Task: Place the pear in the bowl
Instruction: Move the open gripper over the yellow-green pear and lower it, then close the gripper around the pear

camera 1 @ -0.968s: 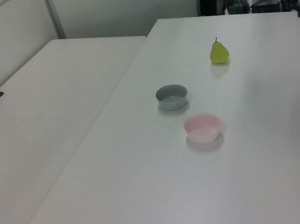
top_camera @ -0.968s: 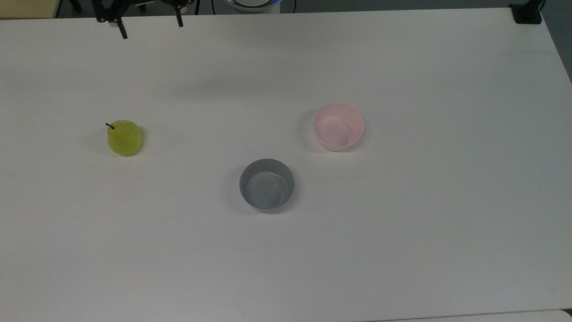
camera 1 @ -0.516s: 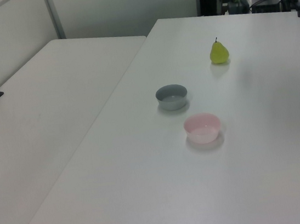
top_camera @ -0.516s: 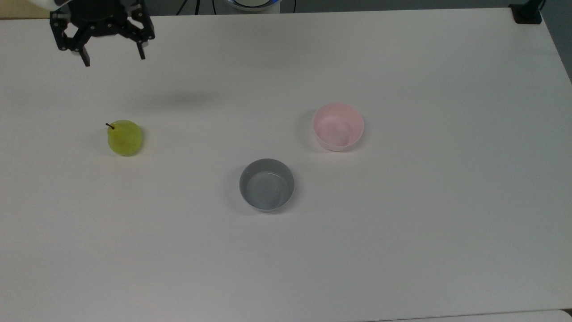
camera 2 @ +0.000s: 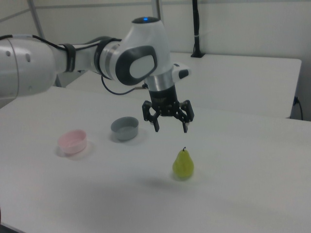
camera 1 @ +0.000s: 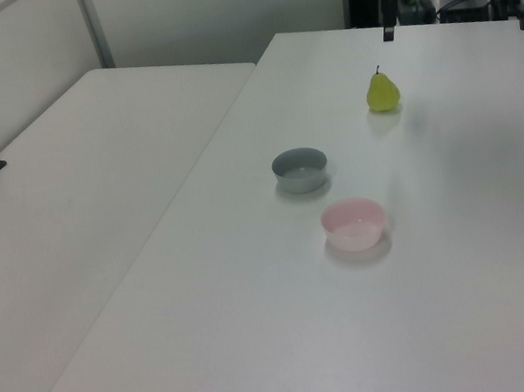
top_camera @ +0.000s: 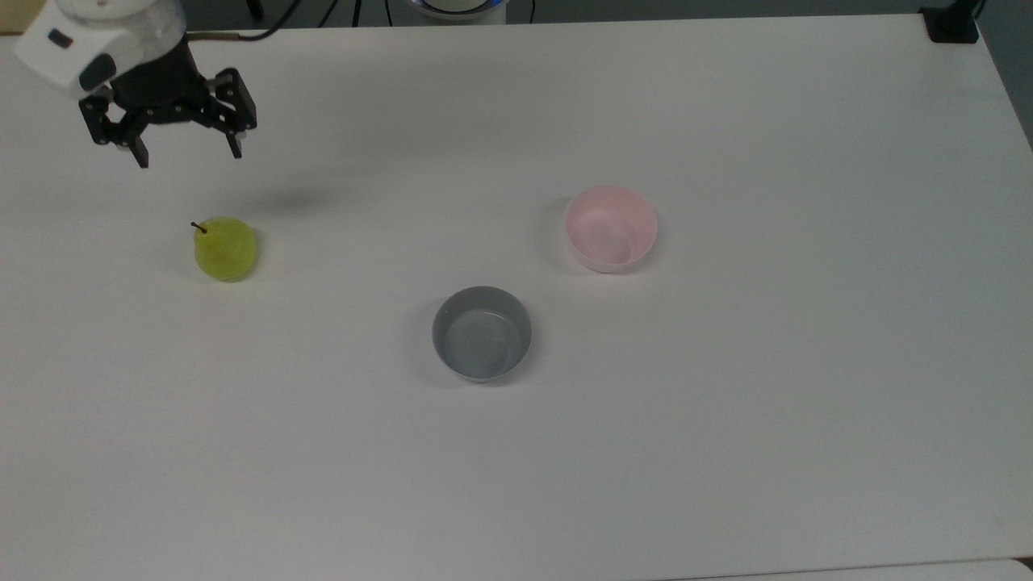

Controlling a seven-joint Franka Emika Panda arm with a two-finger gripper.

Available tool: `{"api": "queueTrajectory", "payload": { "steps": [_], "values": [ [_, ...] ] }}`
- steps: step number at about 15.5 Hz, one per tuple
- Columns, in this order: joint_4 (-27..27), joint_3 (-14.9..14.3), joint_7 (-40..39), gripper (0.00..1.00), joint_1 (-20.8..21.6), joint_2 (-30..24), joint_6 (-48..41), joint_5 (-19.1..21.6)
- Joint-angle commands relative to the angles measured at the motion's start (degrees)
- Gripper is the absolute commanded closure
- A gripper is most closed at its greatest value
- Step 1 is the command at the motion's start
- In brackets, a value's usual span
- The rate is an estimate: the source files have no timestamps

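The yellow-green pear [top_camera: 225, 248] [camera 1: 382, 91] [camera 2: 183, 164] stands upright on the white table, dark stem up. The pale pink bowl [top_camera: 610, 228] [camera 1: 354, 223] [camera 2: 73, 141] sits empty toward the top view's right. My gripper [top_camera: 190, 156] [camera 2: 171, 128] hangs open in the air above the table, fingers pointing down, nothing between them. In the top view it is above and slightly left of the pear; in the right view it hovers over the pear with a clear gap. One fingertip [camera 1: 388, 34] shows at the left view's top edge.
A grey bowl [top_camera: 482, 332] [camera 1: 300, 169] [camera 2: 125, 128] of similar size sits between pear and pink bowl, nearer the top view's bottom. A second white table [camera 1: 77, 182] adjoins on the left view's left. A black clamp [top_camera: 952, 22] grips the top view's far right corner.
The gripper has come down and into the top view from its upper edge toward the pear, staying open. Pear and both bowls have not moved.
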Motion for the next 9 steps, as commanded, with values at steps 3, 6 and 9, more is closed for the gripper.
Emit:
{"api": "queueTrajectory", "payload": {
  "steps": [3,6,9],
  "values": [
    [-1.5,-0.4,1.2,0.00,0.3,5.9,5.4,0.3],
    [-1.5,-0.4,3.2,0.00,0.4,8.9,8.3,0.3],
    [-1.5,-0.4,3.5,0.00,0.6,10.5,9.9,0.2]
  ]
}}
